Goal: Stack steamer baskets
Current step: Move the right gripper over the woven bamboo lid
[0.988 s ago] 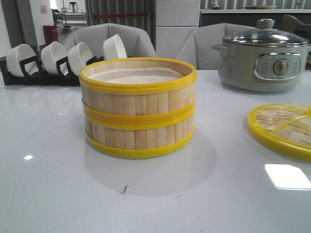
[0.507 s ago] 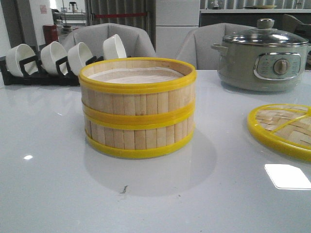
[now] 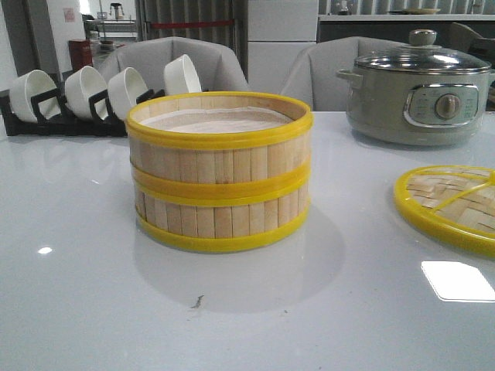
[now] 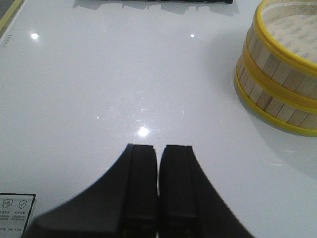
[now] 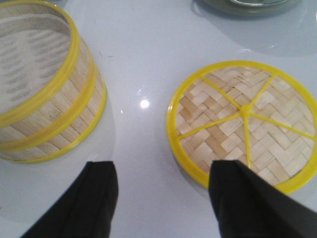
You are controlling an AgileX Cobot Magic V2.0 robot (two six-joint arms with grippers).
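The two steamer baskets point(image 3: 220, 170) stand one on top of the other in the middle of the white table point(image 3: 77, 294). The upper basket point(image 3: 220, 143) sits straight on the lower basket point(image 3: 222, 220), and their yellow rims meet all around. Inside the upper one I see the white liner point(image 3: 209, 120).

My left gripper point(image 4: 158, 153) is high over the bare table, well apart from the stack point(image 4: 280, 74). Its two black fingers point(image 4: 141, 183) are pressed together and nothing is between them.

My right gripper point(image 5: 163, 193) is spread wide and it holds nothing. One finger point(image 5: 96, 198) is near the foot of the stack point(image 5: 44, 94), the other finger point(image 5: 242, 198) is over the edge of the woven lid point(image 5: 245, 124). I cannot tell if it touches the lid.

The lid lies flat on the table to the right of the baskets, apart from them. Behind it, at the far right, stands the grey-green electric pot point(image 3: 418, 93) with a glass cover. At the far left, behind the stack, white bowls point(image 3: 85, 91) stand on edge in a black rack point(image 3: 46, 116).
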